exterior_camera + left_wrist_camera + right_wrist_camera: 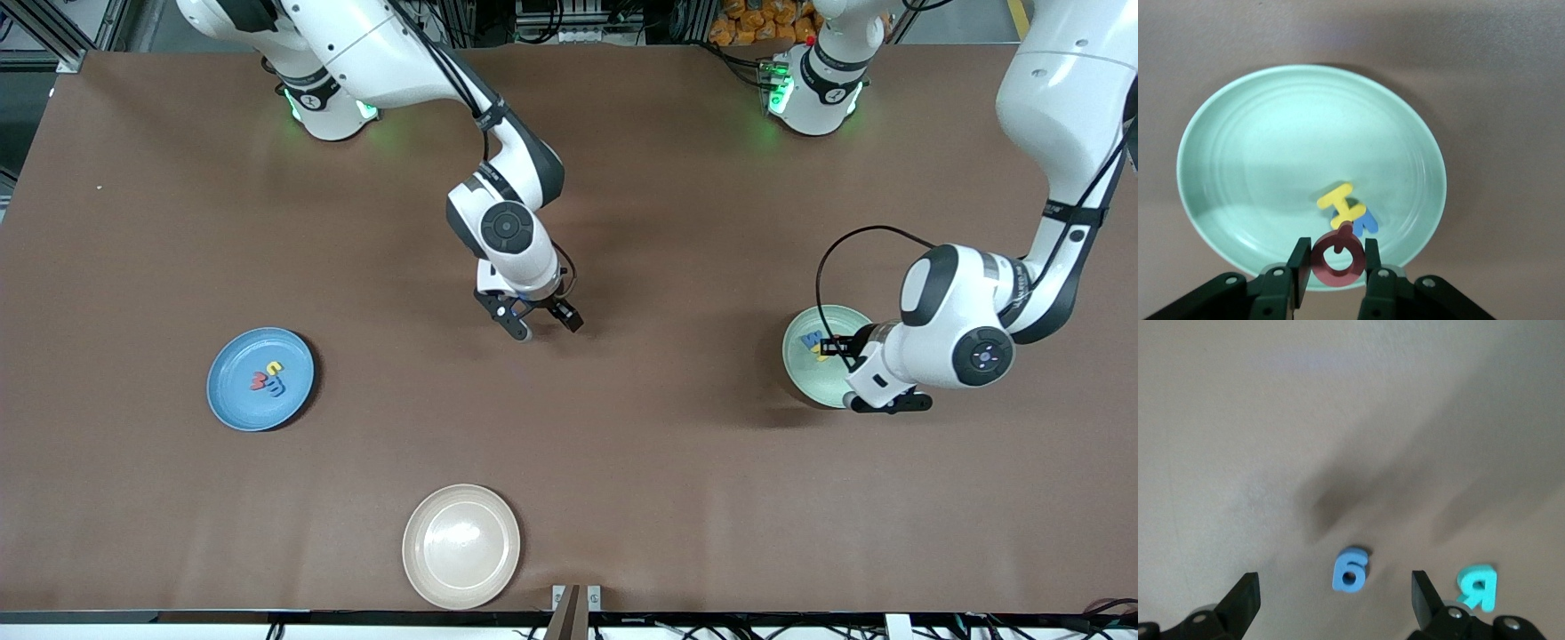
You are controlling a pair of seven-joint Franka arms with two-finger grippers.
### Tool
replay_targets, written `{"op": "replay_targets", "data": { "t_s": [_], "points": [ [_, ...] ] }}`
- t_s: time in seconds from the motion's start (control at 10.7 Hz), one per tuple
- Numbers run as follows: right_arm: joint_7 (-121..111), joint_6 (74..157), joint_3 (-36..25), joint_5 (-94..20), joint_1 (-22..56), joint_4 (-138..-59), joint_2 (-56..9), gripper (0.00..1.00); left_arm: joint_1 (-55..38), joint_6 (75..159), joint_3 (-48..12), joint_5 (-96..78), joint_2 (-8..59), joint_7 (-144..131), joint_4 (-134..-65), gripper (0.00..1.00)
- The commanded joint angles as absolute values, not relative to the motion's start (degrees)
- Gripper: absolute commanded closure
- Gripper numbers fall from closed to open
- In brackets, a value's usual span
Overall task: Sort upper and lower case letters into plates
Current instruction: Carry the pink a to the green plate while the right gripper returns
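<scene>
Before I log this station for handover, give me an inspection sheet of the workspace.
Surface: brown table, flat, no spills seen.
Job's things: blue plate holds three letters; green plate holds a yellow letter and a blue one; blue letter and teal letter lie on the table.
Clutter: beige plate, nothing in it.
Grippers: left gripper shut on the red letter over the green plate; right gripper open over the blue letter.
Cables: black cable loops off the left arm.
Surroundings: frame and gear past the table edge.
</scene>
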State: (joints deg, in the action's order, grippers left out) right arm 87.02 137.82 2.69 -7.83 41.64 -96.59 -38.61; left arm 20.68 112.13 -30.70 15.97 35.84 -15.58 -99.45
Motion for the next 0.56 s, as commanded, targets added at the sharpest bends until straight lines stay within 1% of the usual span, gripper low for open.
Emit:
{"op": "replay_targets", "data": {
  "t_s": [0.0,0.09,0.19,0.28,0.37,0.47],
  "points": [
    [92.8,138.6,1.7,-5.8,44.3,-96.0,-39.9,0.0,20.5,112.1,-31.2,19.4,37.5,-13.4,-97.7,1.0],
    [94.2,138.9,1.7,-4.8,44.4,-96.0,-40.9,0.0,20.5,112.1,-31.2,19.4,37.6,-13.4,-97.7,0.94],
    [95.2,140.3,1.7,-4.0,45.2,-96.0,-41.7,0.0,20.5,112.1,-31.2,19.4,37.6,-13.4,-97.7,0.6],
    [95.4,140.9,1.6,-3.8,45.2,-96.0,-42.2,0.0,20.5,112.1,-31.2,19.5,37.5,-13.3,-97.7,0.18],
    [95.4,141.0,1.4,-2.7,45.2,-96.0,-42.4,0.0,20.1,112.1,-31.2,19.5,37.2,-12.4,-97.7,0.0],
    [95.4,141.0,1.3,-2.5,45.2,-95.9,-42.7,0.0,19.9,112.1,-31.3,19.5,37.0,-12.2,-97.6,0.0]
  ]
}}
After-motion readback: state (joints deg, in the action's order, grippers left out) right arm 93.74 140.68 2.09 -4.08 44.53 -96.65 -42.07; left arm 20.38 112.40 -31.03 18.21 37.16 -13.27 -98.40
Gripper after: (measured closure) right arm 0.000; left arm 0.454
